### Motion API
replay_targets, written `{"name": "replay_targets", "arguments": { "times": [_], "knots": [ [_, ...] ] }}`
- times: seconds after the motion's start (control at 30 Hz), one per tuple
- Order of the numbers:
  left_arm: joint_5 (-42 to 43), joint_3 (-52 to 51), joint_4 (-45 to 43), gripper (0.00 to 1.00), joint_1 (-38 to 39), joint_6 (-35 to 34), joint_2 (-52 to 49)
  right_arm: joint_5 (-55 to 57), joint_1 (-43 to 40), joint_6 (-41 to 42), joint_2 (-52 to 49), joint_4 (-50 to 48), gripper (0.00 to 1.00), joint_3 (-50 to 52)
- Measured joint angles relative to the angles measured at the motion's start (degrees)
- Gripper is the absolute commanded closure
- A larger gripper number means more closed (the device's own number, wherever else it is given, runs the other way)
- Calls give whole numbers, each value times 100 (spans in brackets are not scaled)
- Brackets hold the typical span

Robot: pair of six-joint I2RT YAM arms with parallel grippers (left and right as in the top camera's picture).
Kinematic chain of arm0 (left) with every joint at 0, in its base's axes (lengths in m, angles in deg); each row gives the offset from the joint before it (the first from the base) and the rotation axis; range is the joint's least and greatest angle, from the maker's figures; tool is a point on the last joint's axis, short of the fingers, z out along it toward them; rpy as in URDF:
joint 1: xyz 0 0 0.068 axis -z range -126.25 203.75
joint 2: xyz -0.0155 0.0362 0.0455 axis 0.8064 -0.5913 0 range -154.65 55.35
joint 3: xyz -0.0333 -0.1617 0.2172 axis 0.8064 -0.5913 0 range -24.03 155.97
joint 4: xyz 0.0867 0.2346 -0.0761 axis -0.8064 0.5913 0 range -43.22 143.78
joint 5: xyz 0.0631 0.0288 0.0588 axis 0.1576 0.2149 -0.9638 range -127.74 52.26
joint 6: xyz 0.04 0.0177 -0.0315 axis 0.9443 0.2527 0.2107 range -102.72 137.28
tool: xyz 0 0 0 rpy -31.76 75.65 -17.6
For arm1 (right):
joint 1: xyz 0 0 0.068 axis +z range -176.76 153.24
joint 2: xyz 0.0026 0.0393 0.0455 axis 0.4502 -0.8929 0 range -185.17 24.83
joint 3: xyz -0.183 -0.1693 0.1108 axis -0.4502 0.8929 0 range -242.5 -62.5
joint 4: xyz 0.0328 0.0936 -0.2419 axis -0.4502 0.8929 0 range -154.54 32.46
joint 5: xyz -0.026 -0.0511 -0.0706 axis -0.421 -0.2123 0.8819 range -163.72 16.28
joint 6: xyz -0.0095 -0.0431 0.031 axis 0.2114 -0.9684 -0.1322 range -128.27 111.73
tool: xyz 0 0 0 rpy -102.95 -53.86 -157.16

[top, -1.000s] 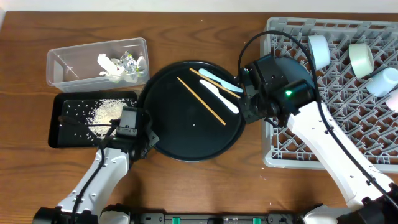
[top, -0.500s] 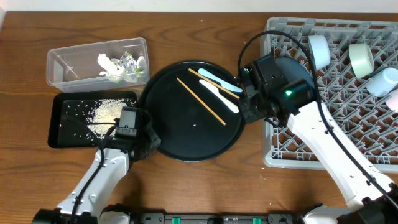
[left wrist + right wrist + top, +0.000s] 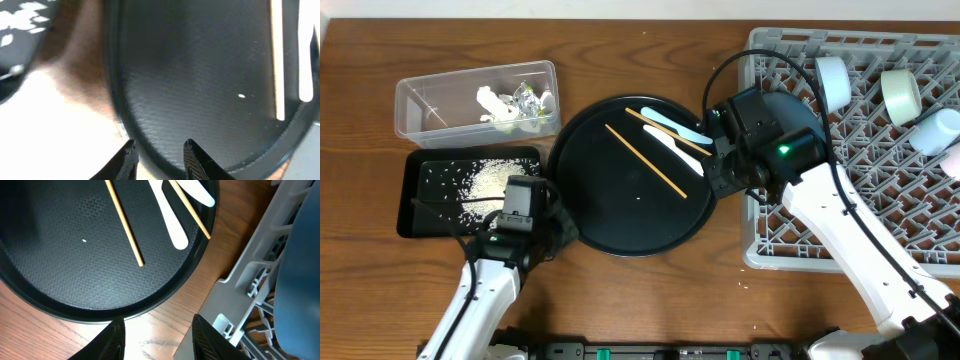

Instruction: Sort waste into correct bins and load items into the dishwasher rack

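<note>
Wooden table (image 3: 650, 295), tub (image 3: 420, 108), tray (image 3: 410, 212), round tray (image 3: 620, 215), rack (image 3: 840, 38)

Loose white rice (image 3: 488, 180) in black tray (image 3: 423, 216)

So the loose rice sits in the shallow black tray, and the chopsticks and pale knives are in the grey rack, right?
Not quite. The rice is in the shallow black tray, but the chopsticks and pale knives lie on the round black tray, not in the grey rack. The overhead view shows it.
</note>
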Motion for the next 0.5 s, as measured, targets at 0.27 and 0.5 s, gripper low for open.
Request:
{"name": "replay_targets", "arguments": {
  "times": [0.27,0.5],
  "knots": [
    [-2,20,-852,67,619,238,-304,2,0,0,0,-11,61,-2],
    [280,31,-848,67,846,175,-1338,2,0,0,0,11,61,-2]
  ]
}}
